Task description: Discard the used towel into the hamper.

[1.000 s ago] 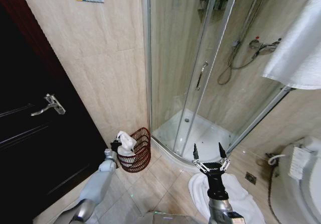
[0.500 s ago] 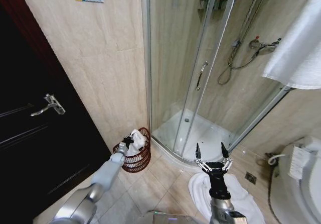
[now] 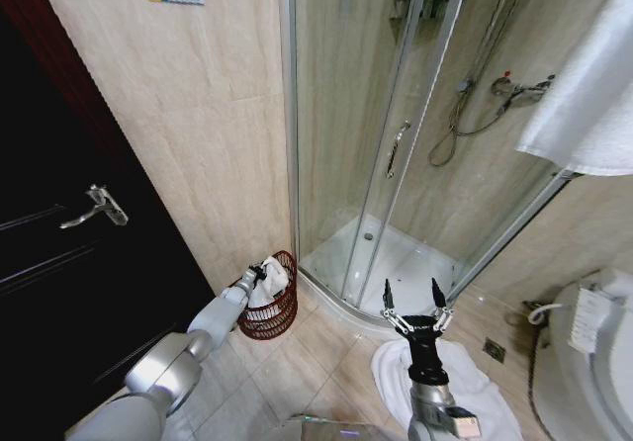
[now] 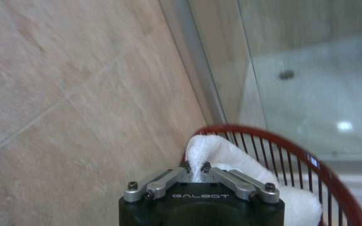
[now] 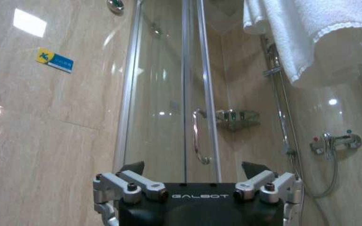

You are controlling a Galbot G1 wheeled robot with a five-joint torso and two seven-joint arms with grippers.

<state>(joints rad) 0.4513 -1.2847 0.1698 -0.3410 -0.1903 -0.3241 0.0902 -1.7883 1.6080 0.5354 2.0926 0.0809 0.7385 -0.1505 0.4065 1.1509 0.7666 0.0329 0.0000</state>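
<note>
The used towel (image 3: 271, 279), white and bunched, rests in the top of the hamper (image 3: 274, 317), a dark red wire basket on the floor beside the beige wall. My left gripper (image 3: 256, 274) reaches over the hamper's near rim and is shut on the towel. In the left wrist view its fingertips (image 4: 195, 166) pinch a fold of the towel (image 4: 222, 151), with the hamper rim (image 4: 280, 140) curving behind. My right gripper (image 3: 408, 297) stands open and upright to the right, holding nothing; its fingers (image 5: 130, 168) are spread wide.
A black door with a lever handle (image 3: 95, 207) is on the left. The glass shower enclosure (image 3: 396, 154) stands right behind the hamper. A white cloth (image 3: 473, 390) lies on the floor under my right arm. A toilet (image 3: 593, 347) and a hanging white towel (image 3: 591, 95) are on the right.
My left arm has stretched forward and carried the towel from beside the hamper's near rim to over and into its opening. The right gripper has barely moved.
</note>
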